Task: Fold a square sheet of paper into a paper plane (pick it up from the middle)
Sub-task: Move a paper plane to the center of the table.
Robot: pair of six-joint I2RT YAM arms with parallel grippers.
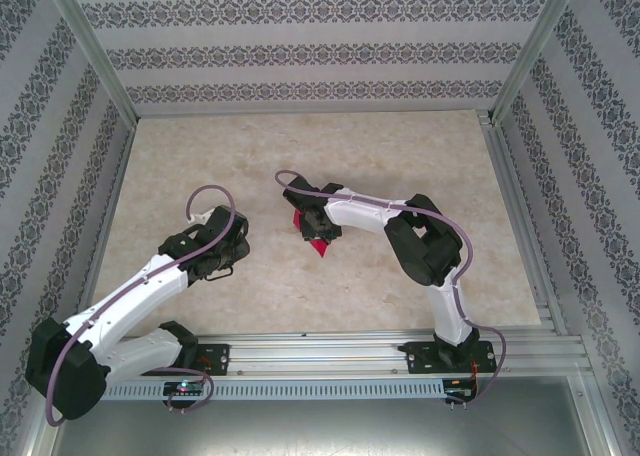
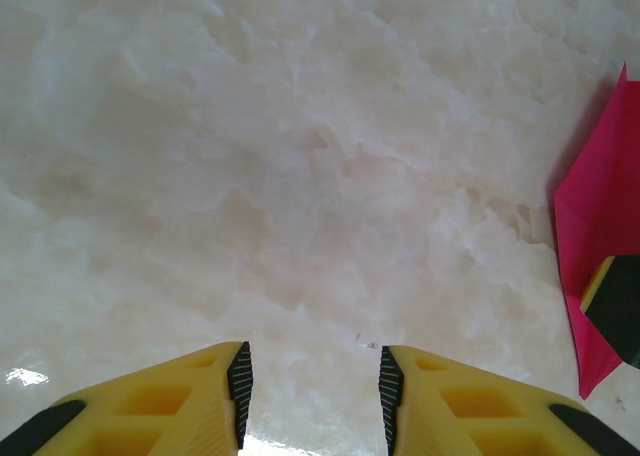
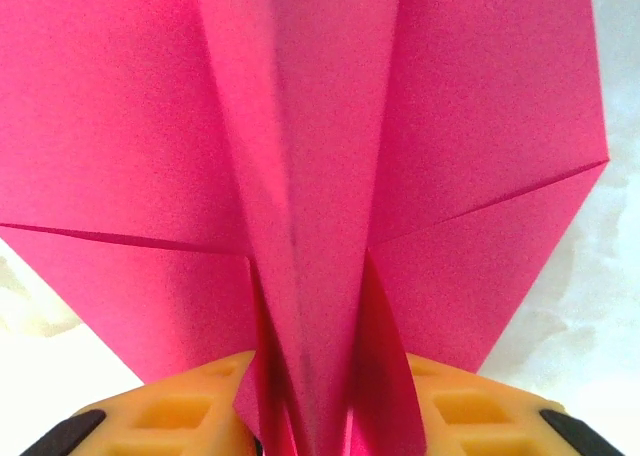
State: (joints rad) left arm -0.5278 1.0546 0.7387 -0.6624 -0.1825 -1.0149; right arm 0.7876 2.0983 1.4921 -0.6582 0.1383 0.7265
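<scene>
The square sheet of paper (image 1: 320, 242) is magenta-pink and folded into a pointed, creased shape near the table's middle. My right gripper (image 1: 314, 226) is on top of it. In the right wrist view the paper (image 3: 420, 106) has a raised centre fold running down between the yellow fingers (image 3: 180, 416), with flaps spread to both sides. The jaws stand apart, and the layers between them look loose rather than pinched. My left gripper (image 2: 315, 381) is open over bare table, left of the paper (image 2: 600, 216).
The marble-patterned table (image 1: 200, 156) stretches all round. Patterned walls with aluminium posts (image 1: 95, 56) fence it in, and a rail (image 1: 350, 351) runs along the near edge. In the left wrist view, one of the right gripper's fingers (image 2: 615, 311) rests on the paper.
</scene>
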